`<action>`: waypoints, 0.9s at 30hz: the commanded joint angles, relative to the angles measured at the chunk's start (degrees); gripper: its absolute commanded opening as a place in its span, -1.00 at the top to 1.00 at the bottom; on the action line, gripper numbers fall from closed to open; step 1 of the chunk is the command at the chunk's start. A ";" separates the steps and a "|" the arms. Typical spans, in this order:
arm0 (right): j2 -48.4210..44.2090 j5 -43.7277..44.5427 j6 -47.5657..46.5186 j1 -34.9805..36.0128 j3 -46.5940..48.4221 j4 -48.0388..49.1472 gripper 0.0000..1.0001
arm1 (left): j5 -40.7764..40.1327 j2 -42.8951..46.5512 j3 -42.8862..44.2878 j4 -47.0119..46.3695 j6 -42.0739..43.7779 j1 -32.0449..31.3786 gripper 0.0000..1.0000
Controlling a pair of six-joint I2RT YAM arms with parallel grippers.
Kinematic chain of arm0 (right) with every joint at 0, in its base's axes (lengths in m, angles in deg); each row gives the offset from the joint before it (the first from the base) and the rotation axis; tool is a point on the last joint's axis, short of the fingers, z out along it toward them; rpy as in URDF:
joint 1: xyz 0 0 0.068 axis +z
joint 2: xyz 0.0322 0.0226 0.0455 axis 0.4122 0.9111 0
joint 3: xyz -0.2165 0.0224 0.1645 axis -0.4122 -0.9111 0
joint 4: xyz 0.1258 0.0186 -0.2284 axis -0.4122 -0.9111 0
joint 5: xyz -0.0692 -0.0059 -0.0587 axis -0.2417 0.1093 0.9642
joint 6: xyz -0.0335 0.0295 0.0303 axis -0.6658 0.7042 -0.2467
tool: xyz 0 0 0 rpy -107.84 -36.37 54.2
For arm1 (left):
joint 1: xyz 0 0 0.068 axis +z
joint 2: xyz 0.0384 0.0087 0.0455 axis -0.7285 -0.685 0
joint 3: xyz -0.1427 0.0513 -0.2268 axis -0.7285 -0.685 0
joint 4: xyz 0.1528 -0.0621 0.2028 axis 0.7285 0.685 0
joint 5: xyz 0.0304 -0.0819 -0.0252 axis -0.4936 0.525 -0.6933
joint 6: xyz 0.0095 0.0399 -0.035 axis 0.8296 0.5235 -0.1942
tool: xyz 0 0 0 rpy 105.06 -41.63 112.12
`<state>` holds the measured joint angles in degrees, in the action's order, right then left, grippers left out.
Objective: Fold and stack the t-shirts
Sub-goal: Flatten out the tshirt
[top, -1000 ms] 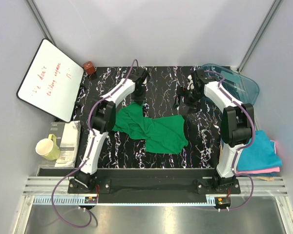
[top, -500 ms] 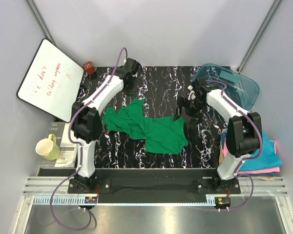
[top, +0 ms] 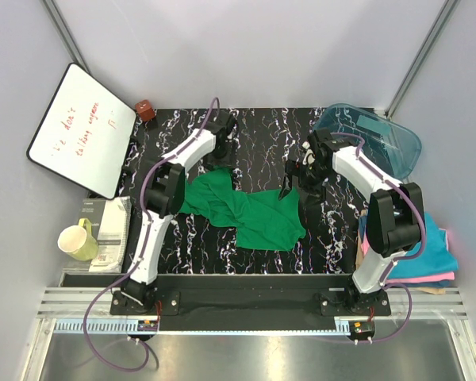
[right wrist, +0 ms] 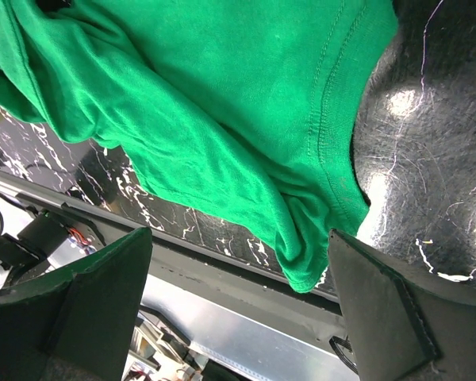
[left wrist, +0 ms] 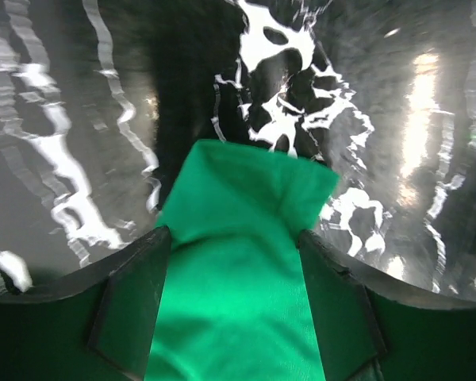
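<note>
A bright green t-shirt [top: 246, 210] lies crumpled in the middle of the black marbled table [top: 262, 135]. My left gripper [top: 222, 155] hangs over its far left corner. In the left wrist view its jaws [left wrist: 232, 234] stand apart, open, with a strip of the green cloth [left wrist: 238, 309] lying loose between them. My right gripper [top: 289, 181] is open just above the shirt's far right edge; the right wrist view shows the green cloth [right wrist: 206, 95] ahead of its fingers [right wrist: 103, 302], untouched. Folded t-shirts are stacked at the right: teal-blue [top: 424, 242] on top, pink [top: 420, 279] and tan [top: 440, 290] below.
A clear teal plastic tub [top: 389, 135] stands at the back right. A whiteboard [top: 83, 127] leans at the left, with a small brown object [top: 145, 109] by it. A yellow mug [top: 79, 240] and a booklet [top: 111, 226] lie off the table's left edge.
My left gripper swung back-left empty, came back over the shirt's corner and opened, and is now closing on the cloth. The right gripper shifted slightly toward the shirt.
</note>
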<state>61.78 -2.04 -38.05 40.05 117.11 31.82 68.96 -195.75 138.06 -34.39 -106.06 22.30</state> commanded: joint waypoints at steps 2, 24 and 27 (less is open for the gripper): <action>-2.60 0.37 0.67 0.55 3.17 -1.07 -0.99 | 2.95 -1.81 6.28 -0.24 -0.53 -0.05 -0.35; -2.51 1.51 -1.62 0.47 1.76 -0.72 -0.99 | -4.61 7.58 1.81 -0.42 0.09 -0.23 1.00; -2.42 1.43 -1.44 0.47 1.50 -0.10 -1.00 | -6.27 11.89 -3.62 -0.33 0.18 -0.32 1.00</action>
<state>61.78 -1.51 -38.94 40.07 118.46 30.77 66.22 -193.49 138.43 -34.49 -106.04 21.86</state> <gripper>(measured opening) 0.994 0.005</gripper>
